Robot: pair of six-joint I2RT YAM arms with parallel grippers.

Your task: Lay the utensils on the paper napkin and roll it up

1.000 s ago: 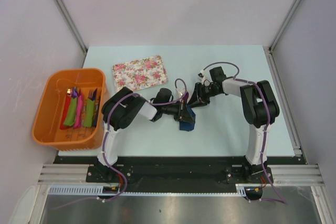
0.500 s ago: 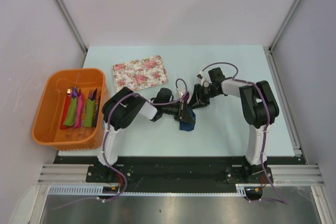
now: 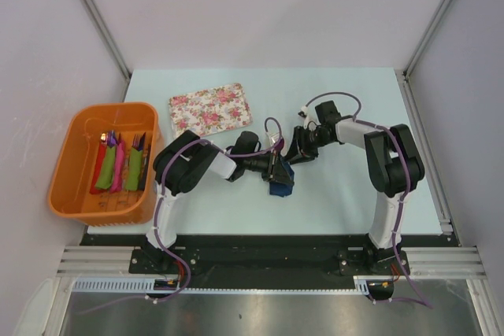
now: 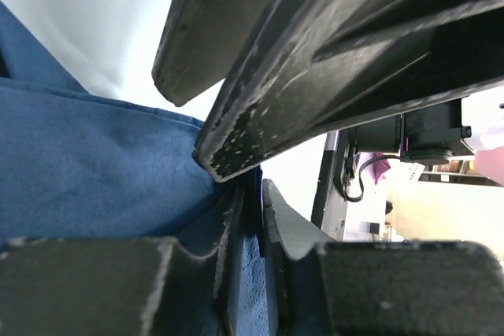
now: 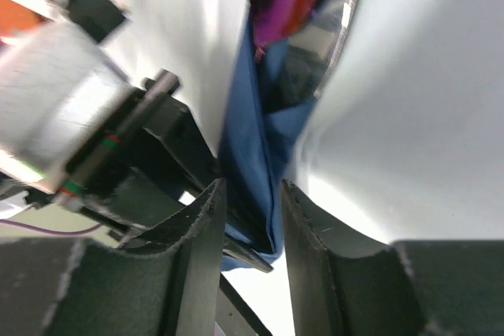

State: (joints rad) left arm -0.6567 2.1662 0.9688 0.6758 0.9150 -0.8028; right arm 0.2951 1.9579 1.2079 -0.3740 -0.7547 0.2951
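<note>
Rolling looks partly done: the paper napkin [image 3: 280, 187] sits bunched at mid tabletop [image 3: 354, 100] between both arms, navy and creased, folded over the utensils [image 5: 285, 1], with a purple handle poking out. The right end effector [image 5: 250, 194] is part open around a napkin fold. The left end effector [image 4: 253, 202] is nearly closed with napkin between the jaws; whether it grips, cannot tell. Likely left: tightening the roll.
</note>
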